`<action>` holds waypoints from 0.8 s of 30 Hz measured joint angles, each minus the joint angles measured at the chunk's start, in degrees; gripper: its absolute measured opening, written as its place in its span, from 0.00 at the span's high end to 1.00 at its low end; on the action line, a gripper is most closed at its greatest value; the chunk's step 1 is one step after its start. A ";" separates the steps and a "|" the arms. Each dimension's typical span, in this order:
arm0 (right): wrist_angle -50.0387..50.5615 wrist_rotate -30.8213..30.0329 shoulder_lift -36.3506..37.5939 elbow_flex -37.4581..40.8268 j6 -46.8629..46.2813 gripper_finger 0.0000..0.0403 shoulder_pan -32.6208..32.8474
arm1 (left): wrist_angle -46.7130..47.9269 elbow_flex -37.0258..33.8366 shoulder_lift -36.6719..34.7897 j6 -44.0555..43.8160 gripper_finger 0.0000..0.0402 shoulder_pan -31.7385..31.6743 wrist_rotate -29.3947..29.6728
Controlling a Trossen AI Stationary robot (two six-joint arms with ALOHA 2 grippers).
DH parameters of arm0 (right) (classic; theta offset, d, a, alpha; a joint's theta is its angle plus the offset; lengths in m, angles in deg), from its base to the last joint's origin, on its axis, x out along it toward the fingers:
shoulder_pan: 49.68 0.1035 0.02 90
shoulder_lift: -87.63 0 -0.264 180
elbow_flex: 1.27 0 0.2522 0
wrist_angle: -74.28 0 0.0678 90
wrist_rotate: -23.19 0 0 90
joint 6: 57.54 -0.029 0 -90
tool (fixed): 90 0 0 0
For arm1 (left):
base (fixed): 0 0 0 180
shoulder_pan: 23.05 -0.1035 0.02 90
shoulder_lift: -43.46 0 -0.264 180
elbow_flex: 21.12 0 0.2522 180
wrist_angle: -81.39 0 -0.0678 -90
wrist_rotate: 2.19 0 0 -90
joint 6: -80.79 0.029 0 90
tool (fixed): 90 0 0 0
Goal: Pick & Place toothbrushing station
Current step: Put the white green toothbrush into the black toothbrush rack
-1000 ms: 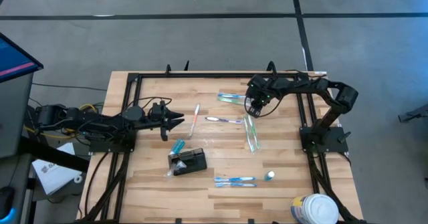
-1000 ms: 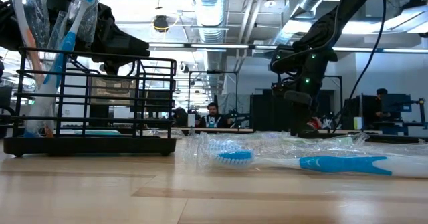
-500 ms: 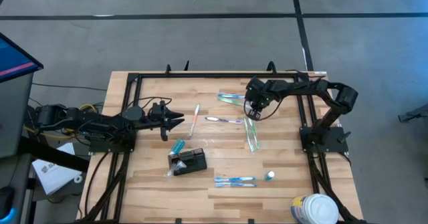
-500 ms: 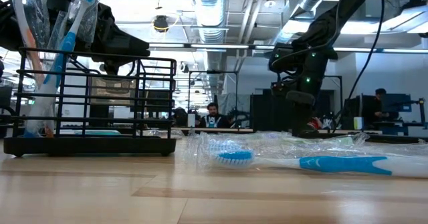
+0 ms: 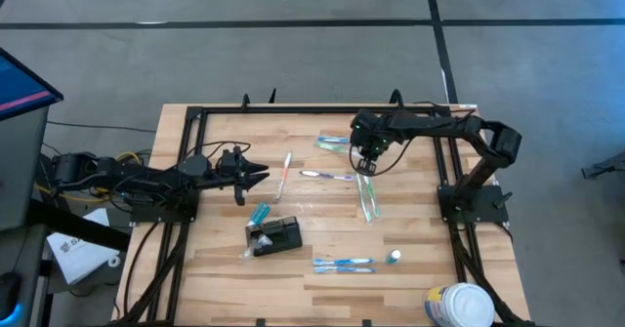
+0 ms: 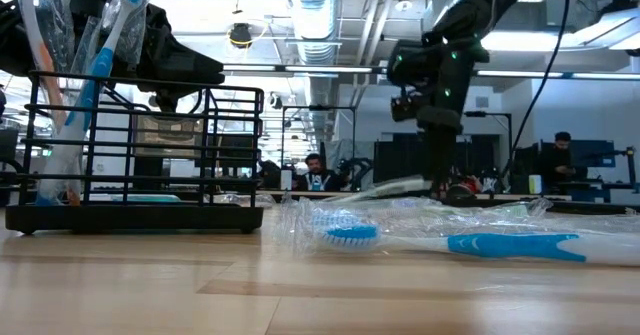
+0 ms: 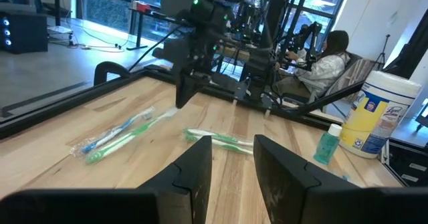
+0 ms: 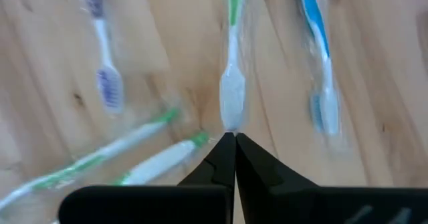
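Black wire toothbrushing station (image 6: pixel 135 150) holds upright toothbrushes (image 6: pixel 95 70).

Black station (image 5: pixel 274 236), green toothbrush (image 8: pixel 231 90), blue toothbrush (image 6: pixel 480 243)

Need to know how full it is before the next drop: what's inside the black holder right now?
In the low view, the black holder has two upright toothbrushes at its left end, one blue-handled and one red-and-white. The holder's base hides their lower ends.
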 joint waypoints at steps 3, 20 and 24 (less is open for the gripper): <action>1.44 -0.98 0.00 -2.71 0.41 1.00 1.78 | 0.00 0.00 0.00 0.00 0.74 0.00 0.02; 6.88 -10.30 0.02 -16.95 2.89 1.00 9.95 | -1.11 0.00 -0.02 -0.02 0.74 0.07 0.18; 7.22 -10.69 0.02 -19.94 3.43 1.00 10.71 | -1.86 0.00 -0.02 -0.02 0.74 0.65 -0.23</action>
